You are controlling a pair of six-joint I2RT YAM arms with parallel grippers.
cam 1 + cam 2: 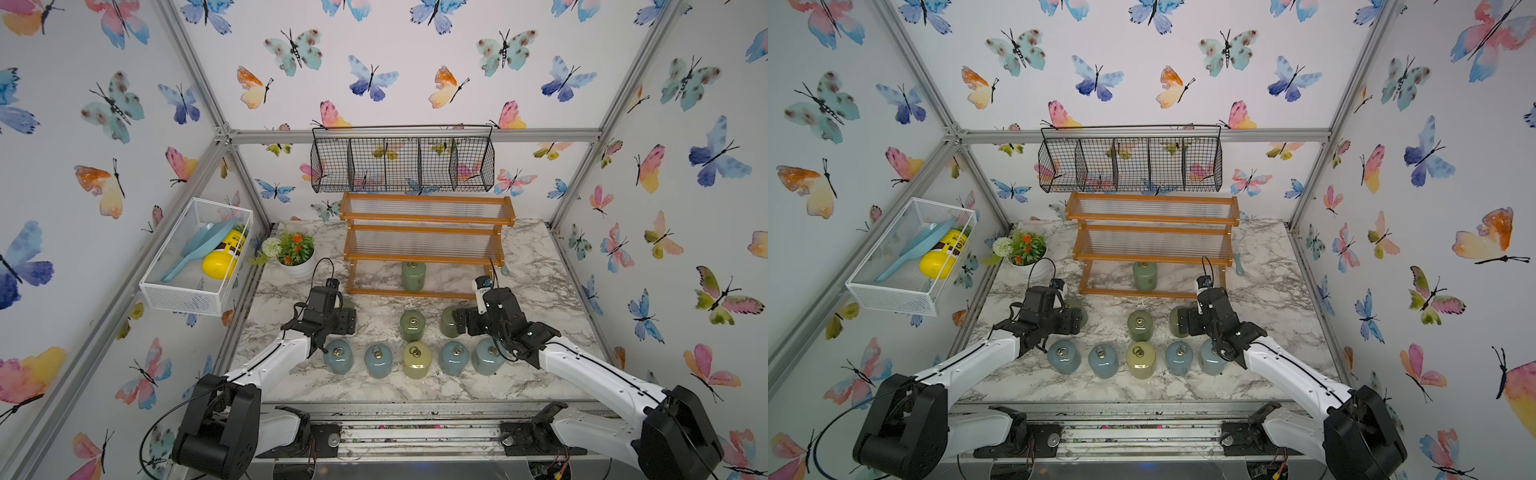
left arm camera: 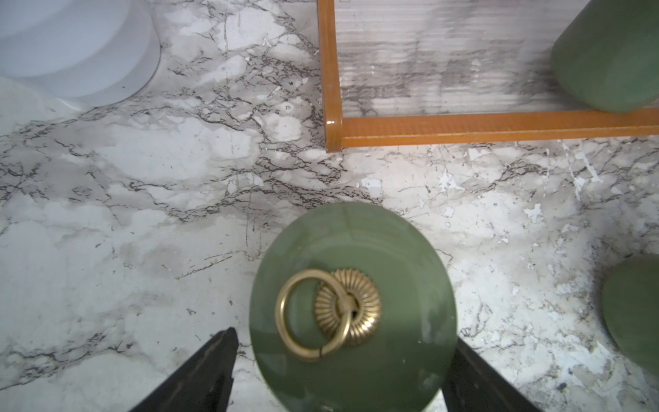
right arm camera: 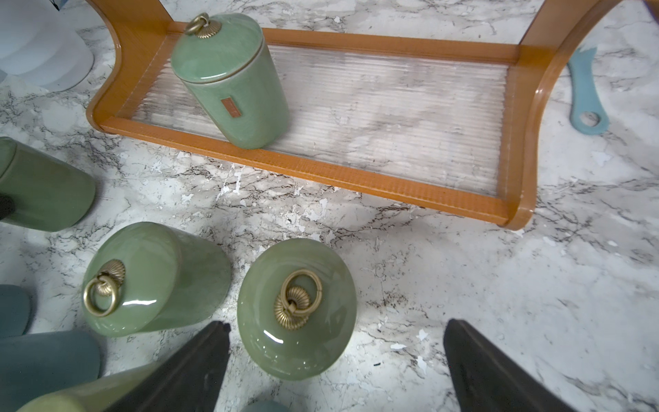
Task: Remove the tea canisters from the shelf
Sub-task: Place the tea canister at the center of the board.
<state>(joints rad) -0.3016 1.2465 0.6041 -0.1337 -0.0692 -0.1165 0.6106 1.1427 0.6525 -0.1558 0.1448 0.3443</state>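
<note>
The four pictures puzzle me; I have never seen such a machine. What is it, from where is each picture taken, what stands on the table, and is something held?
It is a robot with a left arm and a right arm, each ending in jaws. Two pictures look down from above; two come from cameras on the wrists. On the table stands an orange shelf with one sage canister on its lowest tier. Eight more stand in front, like the yellow-green canister. All jaws are open; the left ones straddle a green canister. Nothing is held.
</note>
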